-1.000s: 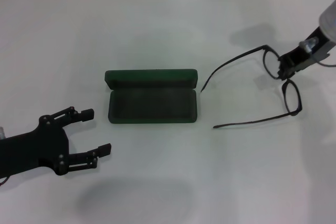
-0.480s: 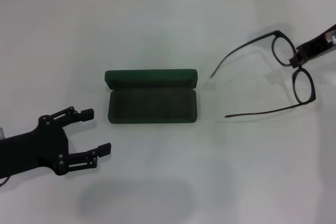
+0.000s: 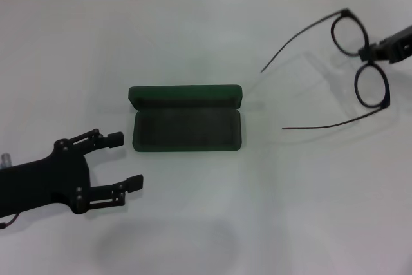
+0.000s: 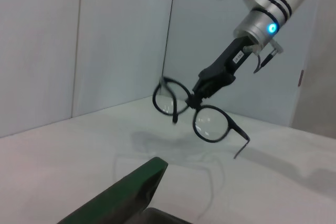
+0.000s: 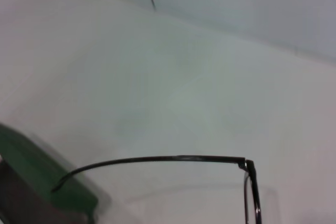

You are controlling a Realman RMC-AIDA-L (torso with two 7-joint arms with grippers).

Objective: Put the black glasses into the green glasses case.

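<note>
The black glasses point(image 3: 360, 62) are held aloft, well to the right of the green glasses case point(image 3: 186, 118), pinched at the bridge by the right gripper point(image 3: 376, 53). They are judged light, thin and fragile; the bridge suits gripping. The left gripper point(image 3: 119, 162) is kept spread open near the case's left end.

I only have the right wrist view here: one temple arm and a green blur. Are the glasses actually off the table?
Observer: Yes. In the left wrist view the black glasses hang in the air, their shadow on the table below.
Operator: Where are they held?
Observer: The right gripper pinches the bridge between the lenses.
Operator: Is the case ready?
Observer: The green glasses case lies open, nothing inside.
Operator: And the left arm?
Observer: The left gripper sits open beside the case.
</note>
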